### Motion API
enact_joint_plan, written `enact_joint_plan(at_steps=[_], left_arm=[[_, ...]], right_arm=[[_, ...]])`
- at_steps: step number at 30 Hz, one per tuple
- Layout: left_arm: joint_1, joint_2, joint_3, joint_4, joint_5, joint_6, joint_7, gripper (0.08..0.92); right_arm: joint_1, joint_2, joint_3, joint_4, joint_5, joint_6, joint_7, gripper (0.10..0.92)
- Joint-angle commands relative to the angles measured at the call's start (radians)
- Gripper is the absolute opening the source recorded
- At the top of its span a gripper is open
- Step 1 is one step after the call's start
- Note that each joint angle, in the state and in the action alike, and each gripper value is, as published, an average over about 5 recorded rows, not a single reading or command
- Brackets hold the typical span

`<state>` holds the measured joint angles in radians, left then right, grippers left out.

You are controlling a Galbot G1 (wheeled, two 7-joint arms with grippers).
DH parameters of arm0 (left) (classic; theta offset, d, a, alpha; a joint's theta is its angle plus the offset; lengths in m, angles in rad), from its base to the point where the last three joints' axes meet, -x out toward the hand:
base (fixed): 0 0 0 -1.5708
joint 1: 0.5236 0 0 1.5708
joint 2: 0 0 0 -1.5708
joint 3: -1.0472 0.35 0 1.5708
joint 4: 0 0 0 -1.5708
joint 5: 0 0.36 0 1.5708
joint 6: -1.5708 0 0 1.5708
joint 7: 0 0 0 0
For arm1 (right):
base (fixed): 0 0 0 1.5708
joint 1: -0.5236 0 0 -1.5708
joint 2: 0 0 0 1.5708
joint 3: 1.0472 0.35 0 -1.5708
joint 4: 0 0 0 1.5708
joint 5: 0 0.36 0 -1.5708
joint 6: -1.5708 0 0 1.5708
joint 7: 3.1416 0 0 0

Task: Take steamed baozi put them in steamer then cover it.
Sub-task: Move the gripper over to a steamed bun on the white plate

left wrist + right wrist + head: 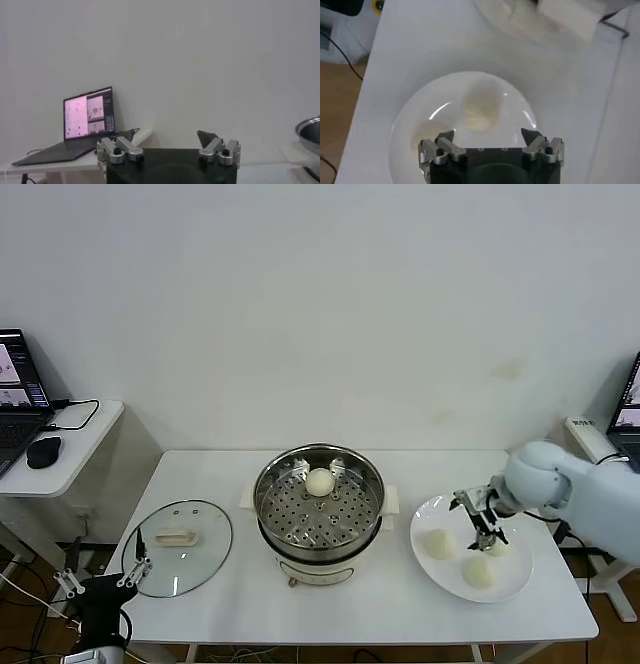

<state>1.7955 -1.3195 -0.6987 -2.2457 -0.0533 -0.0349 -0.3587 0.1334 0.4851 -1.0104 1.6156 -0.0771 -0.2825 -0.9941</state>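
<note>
Right gripper [487, 522]: fingers spread apart, holding nothing, poised over the white plate [515, 582] on the right side of the table [400, 614]; from its wrist camera the gripper [489, 137] frames one baozi [481, 110] between its open fingertips, with a second bun [427, 134] beside its other finger

Steamed baozi: three on the plate – one toward the steamer side [438, 544], one at the near side [478, 571], one [499, 546] partly hidden behind the gripper; a fourth [320, 481] lies on the perforated tray inside the steamer, toward its far wall

Steamer [318, 502]: steel pot on a cream-white base, centre of the table, uncovered

Cover [178, 546]: glass lid lying flat on the table's left part, well apart from the steamer, handle up

Left gripper [100, 579]: fingers apart, empty, raised at the table's near left corner, just beside the lid's edge; in its wrist view the gripper [169, 142] faces a laptop [80, 125] on a side table [70, 449]
</note>
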Motion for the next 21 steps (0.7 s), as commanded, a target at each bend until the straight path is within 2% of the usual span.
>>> enact_joint_plan(at_steps=[1,11,21], left_arm=[[-0.001,0.000,-0.002,0.001,0.002,0.000,0.000,0.823],[-0.001,-0.002,-0.006,0.006,0.002,-0.001,-0.001,0.823],[-0.004,-0.004,-0.004,0.010,0.002,-0.002,-0.002,0.823]], right_arm=[[-0.236,0.056,0.156,-0.099,-0.066,-0.021,0.021,0.823],[-0.268,0.171,0.206,-0.222,-0.062,-0.011,0.063,0.823],[-0.270,0.216,0.212,-0.260,-0.070,-0.022,0.069,0.823]])
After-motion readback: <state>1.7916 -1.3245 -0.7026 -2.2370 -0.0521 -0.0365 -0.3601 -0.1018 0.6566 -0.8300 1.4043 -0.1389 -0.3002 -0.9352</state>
